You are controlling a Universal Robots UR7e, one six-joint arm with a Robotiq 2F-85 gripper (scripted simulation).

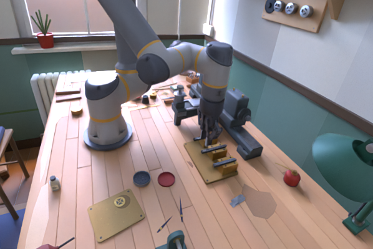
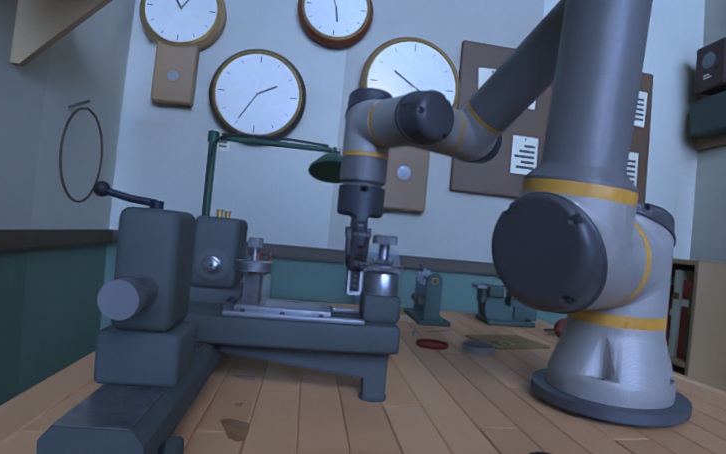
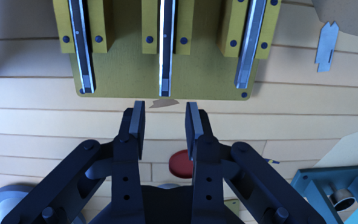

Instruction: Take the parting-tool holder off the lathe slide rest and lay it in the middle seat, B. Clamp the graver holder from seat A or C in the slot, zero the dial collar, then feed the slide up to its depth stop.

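Note:
Three dark tool holders lie in the three seats of the yellow rack [image 1: 211, 158] [image 3: 164, 48], one in each seat, with the middle holder [image 3: 165, 45] in the centre seat. My gripper [image 3: 164, 121] [image 1: 210, 136] hangs above the rack, in line with that middle holder. It is open and holds nothing. The lathe [image 1: 224, 116] [image 2: 202, 305] with its slide rest [image 2: 292, 310] stands behind the rack. In the side camera the wrist hides the seat nearest the lathe.
A blue-grey dish [image 1: 142, 178] and a red lid [image 1: 166, 179] lie on the bench in front of the rack. A brass plate [image 1: 115, 214], a red oil can [image 1: 291, 178], a green lamp [image 1: 346, 169] and paper scraps [image 1: 257, 200] lie around. The robot base [image 1: 107, 119] stands to the left.

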